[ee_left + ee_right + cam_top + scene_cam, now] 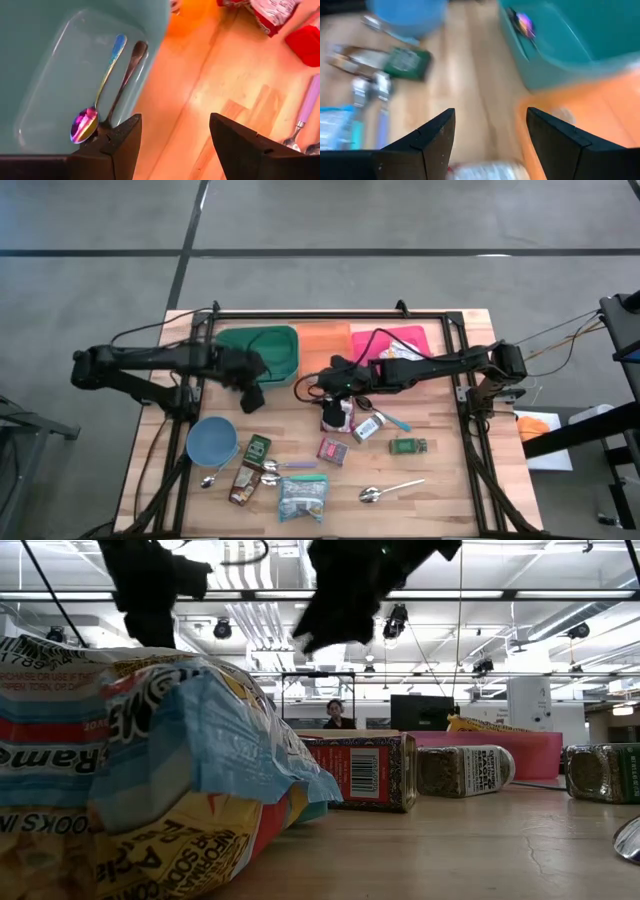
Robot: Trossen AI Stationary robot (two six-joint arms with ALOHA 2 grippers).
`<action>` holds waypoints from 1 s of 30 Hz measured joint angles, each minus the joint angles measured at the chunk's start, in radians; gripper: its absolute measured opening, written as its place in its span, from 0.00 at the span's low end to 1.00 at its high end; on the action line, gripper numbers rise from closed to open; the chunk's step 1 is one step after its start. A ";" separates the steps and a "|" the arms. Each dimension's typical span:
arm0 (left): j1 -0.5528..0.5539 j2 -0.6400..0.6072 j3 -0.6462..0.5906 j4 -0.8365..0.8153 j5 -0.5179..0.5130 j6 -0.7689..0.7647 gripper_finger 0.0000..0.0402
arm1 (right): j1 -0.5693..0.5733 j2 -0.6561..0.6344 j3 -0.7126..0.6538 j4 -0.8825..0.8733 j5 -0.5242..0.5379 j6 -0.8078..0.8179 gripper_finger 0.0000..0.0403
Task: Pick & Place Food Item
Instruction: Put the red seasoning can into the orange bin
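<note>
Food packets lie on the near half of the wooden table: a ramen pack (302, 498), a red box (333, 450), a green packet (258, 448), a brown packet (243, 485) and two spice jars (368, 427) (408, 445). A small red-and-white package (337, 415) stands at the middle. My right gripper (335, 385) (490, 112) hangs open above it, holding nothing. My left gripper (253, 396) (175, 120) is open and empty just in front of the green bin (258, 352). In that bin lie two spoons (107, 85).
An orange tray (322, 340) and a pink tray (405, 338) with a food bag (395, 352) stand at the back beside the bin. A blue bowl (212, 440) sits near left. Loose spoons (390, 492) (285, 467) lie among the packets.
</note>
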 joint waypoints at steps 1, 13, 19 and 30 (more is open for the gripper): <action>-0.037 0.001 0.000 0.001 -0.027 -0.011 0.59 | 0.002 0.000 0.000 -0.045 0.032 0.030 0.60; -0.241 0.005 -0.002 0.031 -0.278 -0.059 0.59 | 0.160 0.000 0.000 -0.410 0.149 0.144 0.60; -0.274 0.005 -0.009 0.073 -0.380 -0.057 0.59 | 0.284 0.005 0.000 -0.408 0.248 0.000 0.60; -0.295 -0.003 -0.134 0.286 -0.376 -0.026 0.59 | 0.380 0.069 -0.002 -0.355 0.291 0.028 0.60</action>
